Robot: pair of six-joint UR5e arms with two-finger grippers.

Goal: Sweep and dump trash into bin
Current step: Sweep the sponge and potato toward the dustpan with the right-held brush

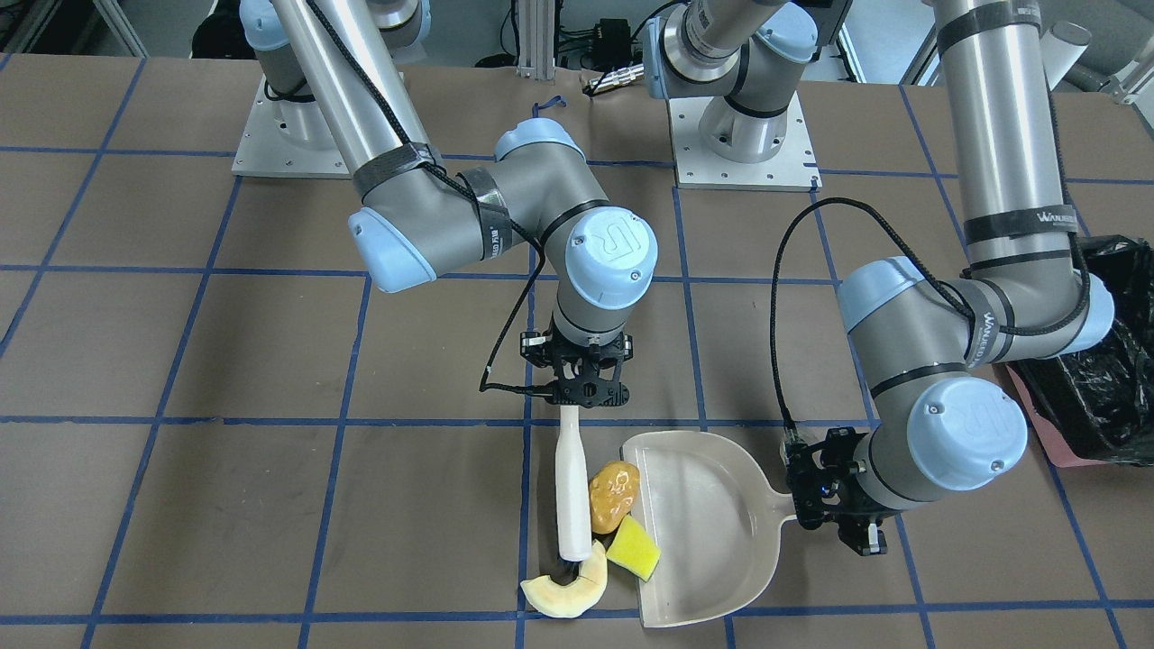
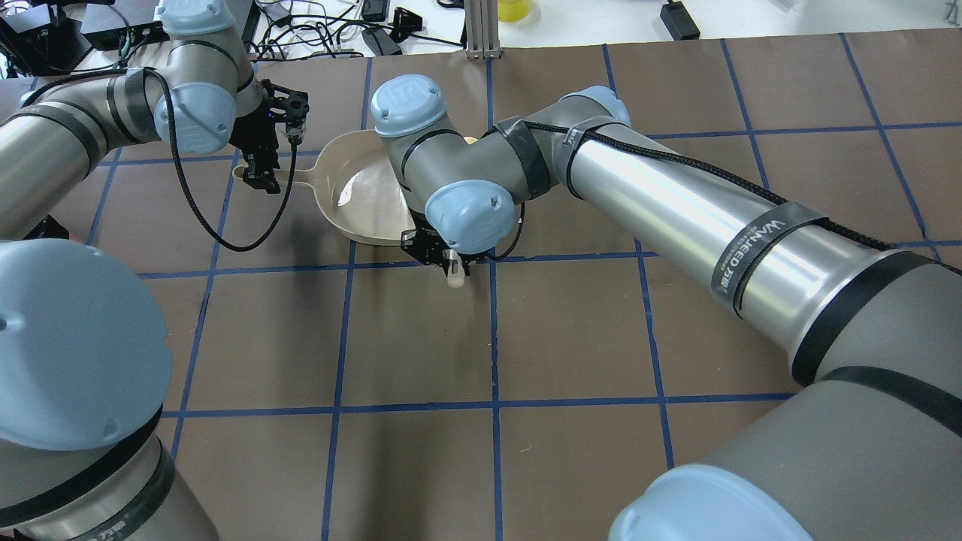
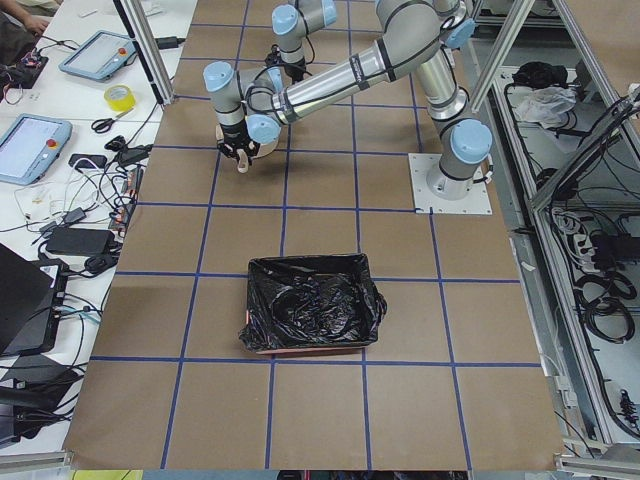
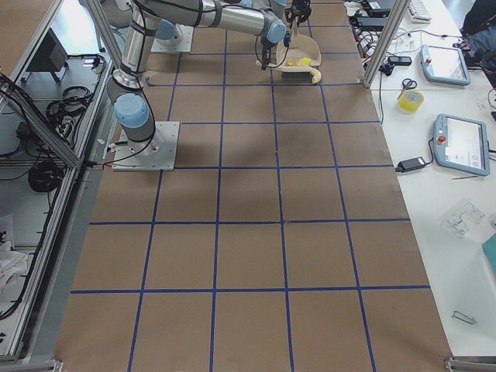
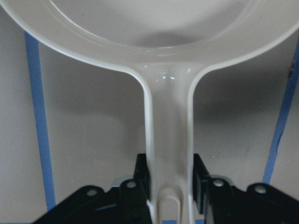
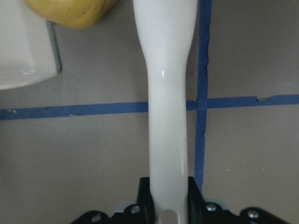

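Note:
My right gripper [image 1: 578,404] is shut on the white brush handle [image 1: 570,487], seen close up in the right wrist view [image 6: 168,116]. The brush lies against the trash. The orange-brown lump [image 1: 614,496] and the yellow wedge [image 1: 633,547] sit at the beige dustpan's [image 1: 712,523] open mouth, the wedge overlapping its lip. The cream slice [image 1: 566,590] lies on the table by the brush head. My left gripper [image 1: 801,505] is shut on the dustpan handle [image 5: 169,154]. The black-lined bin [image 3: 312,305] stands well off to the robot's left.
Brown table surface with a blue tape grid. Both arm bases [image 1: 744,144] are bolted at the robot's side of the table. The bin [image 1: 1104,379] sits well clear of my left arm, out to its side. Screens, tape and cables lie on a side bench [image 3: 60,150].

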